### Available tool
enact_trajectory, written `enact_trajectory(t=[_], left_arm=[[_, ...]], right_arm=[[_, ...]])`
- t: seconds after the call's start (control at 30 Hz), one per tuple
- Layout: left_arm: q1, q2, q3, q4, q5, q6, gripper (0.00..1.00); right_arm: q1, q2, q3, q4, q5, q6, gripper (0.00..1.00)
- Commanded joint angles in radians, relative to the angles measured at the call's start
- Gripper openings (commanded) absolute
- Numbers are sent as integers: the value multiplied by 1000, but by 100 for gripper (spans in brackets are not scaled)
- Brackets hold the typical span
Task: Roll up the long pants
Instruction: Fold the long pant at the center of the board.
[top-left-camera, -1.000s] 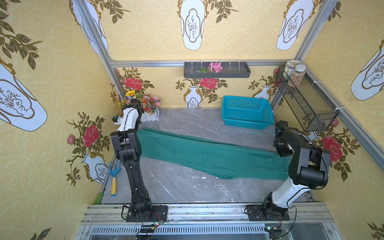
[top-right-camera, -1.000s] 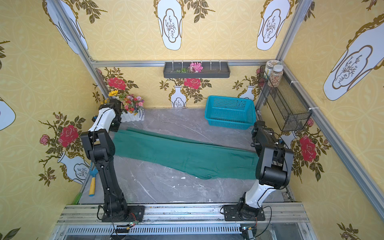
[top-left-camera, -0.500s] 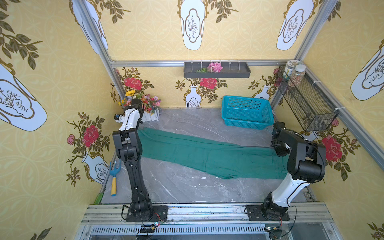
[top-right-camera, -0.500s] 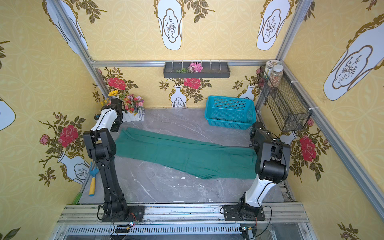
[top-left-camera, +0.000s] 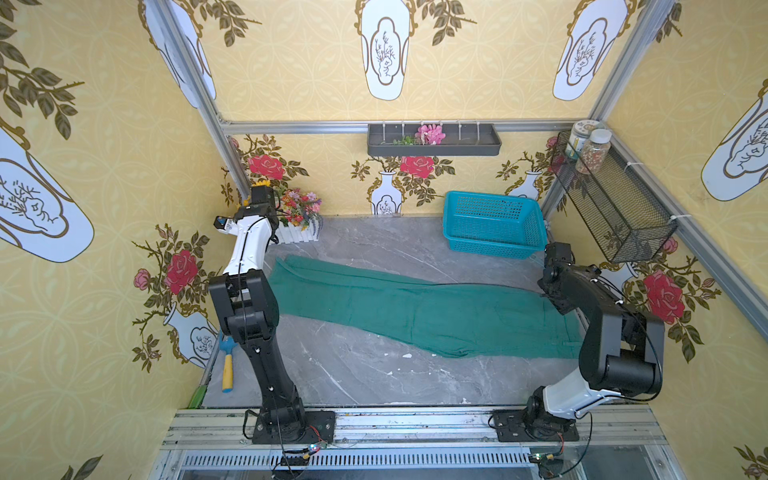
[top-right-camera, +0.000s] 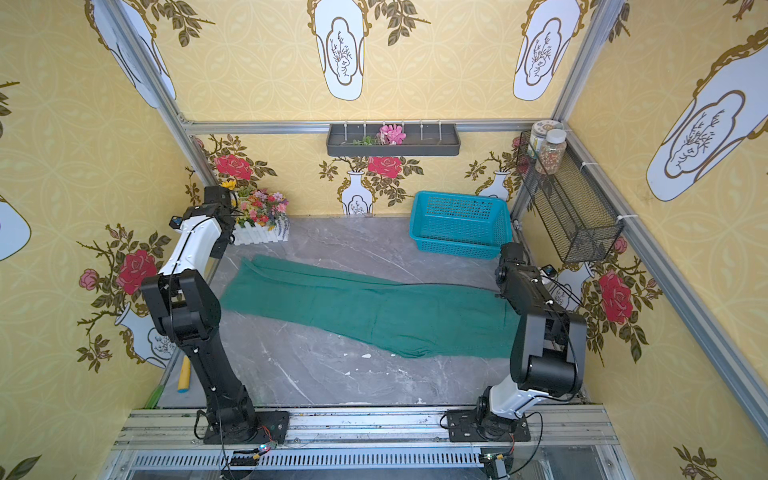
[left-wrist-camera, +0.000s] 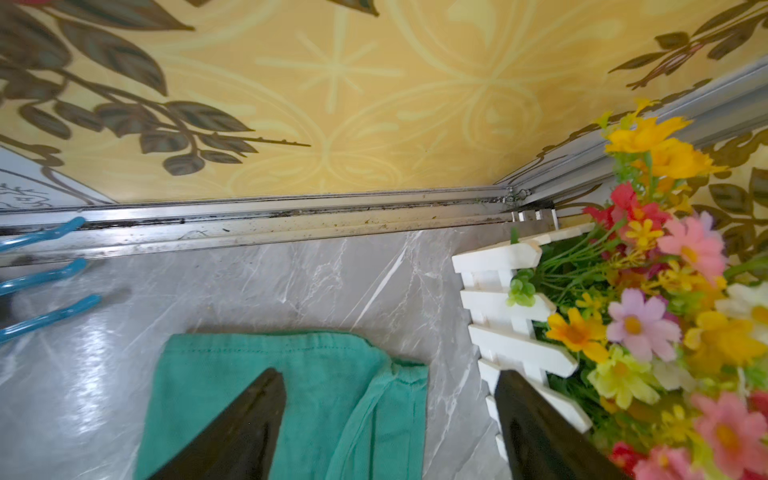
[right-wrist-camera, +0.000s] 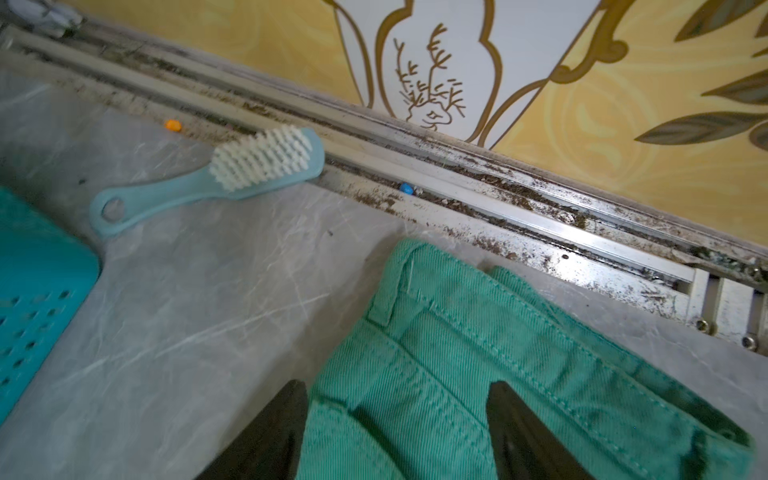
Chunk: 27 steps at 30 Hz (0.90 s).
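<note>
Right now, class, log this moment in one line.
long pants: flat, unrolled, on table | left gripper: open at hem end | right gripper: open over waistband

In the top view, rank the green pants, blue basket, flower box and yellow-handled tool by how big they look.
Largest to smallest:
1. long pants
2. blue basket
3. flower box
4. yellow-handled tool, its head partly hidden

Both top views show me the whole table (top-left-camera: 365, 374) from high at six o'clock; my wrist cameras hover close over the long pants (left-wrist-camera: 324, 374), facing nine and three o'clock.
</note>
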Motion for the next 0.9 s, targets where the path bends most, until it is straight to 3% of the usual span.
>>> enact_trajectory(t=[0.0,0.3,0.37,0.5,0.67,0.87], left_arm=[[-15,-83,-114,24,31,53,74],[-103,-293,-482,45,157,-15,50],[-124,-307,-551,51,177,-29,48],[-125,-328,-624,66,222,-45,46],[-125,-363,-632,72,246,-41,47],[-125,-404,-644,52,244,-30,48]], right_arm=[[91,-50,-16,-17,-82,-117,69],[589,115,108,-113,-308,-209,52],[650,184,157,-101,-340,-232,46],[709,308,266,-62,-428,-257,35],[745,434,363,-19,-478,-258,29],[744,526,441,18,-470,-268,20]])
